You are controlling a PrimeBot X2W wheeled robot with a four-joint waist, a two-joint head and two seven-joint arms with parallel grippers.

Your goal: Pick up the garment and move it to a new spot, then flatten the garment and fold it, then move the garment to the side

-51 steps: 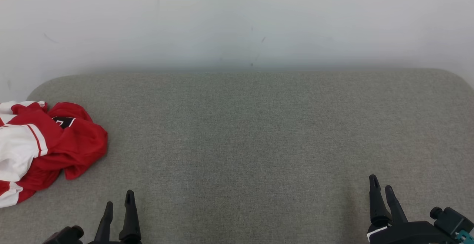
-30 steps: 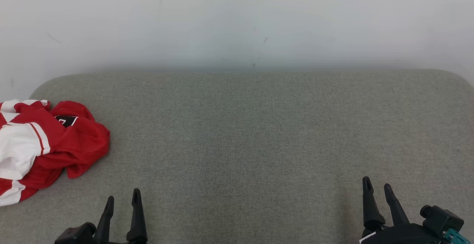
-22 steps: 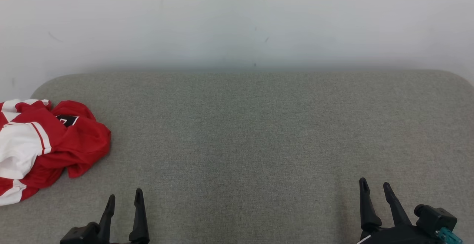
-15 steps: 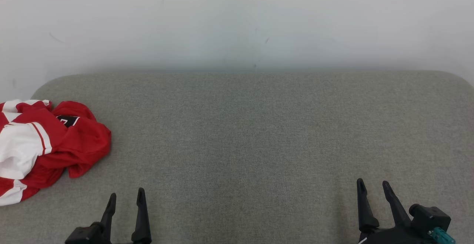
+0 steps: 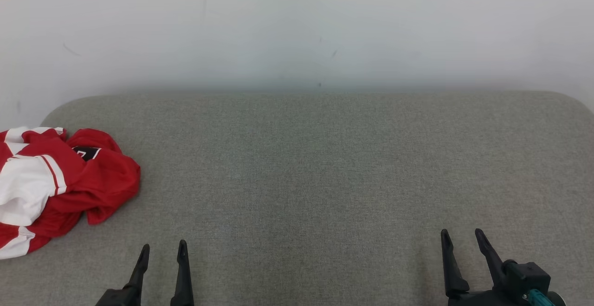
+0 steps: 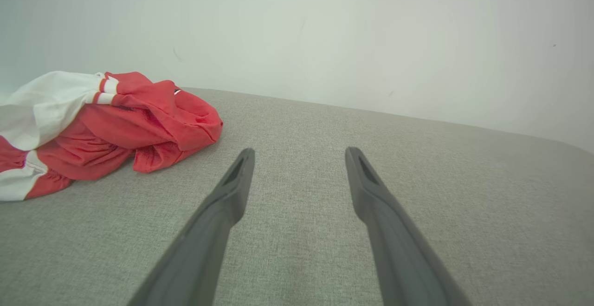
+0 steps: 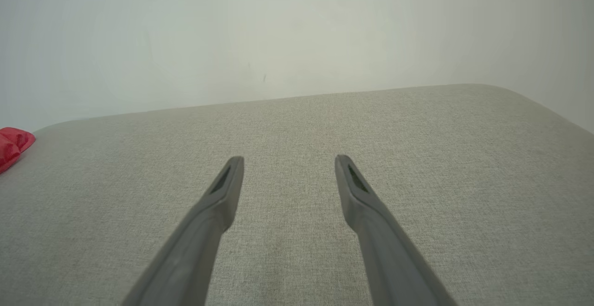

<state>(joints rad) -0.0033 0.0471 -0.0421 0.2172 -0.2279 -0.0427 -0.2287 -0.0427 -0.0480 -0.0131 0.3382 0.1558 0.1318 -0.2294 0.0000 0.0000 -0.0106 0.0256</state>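
Head view: the garment (image 5: pixel 65 180) was seen crumpled at the left edge of the frame, on the grey pad (image 5: pixel 325 166), partly cut off by the frame.
Left gripper (image 5: pixel 164 245): was seen at the lower left, jaws spread, nothing held; near the garment but apart from it.
Right gripper (image 5: pixel 461 231): was seen at the lower right, jaws spread and empty, well apart from the garment.
Left wrist view: the garment was found at the upper left, off the line of the jaws.
Step in hand: judged to be the reach for the garment; no part of the task appeared done.
Method: the left gripper would best be swung toward the left of the frame and lowered onto a raised red fold, jaws held wide until cloth was between them. An outer edge would be preferred to the bunched middle.
Risk: the heap could be dragged as a lump, or the pad's cover caught, if the jaws were lowered too deep.
Spot: the bare middle of the pad was judged suitable.
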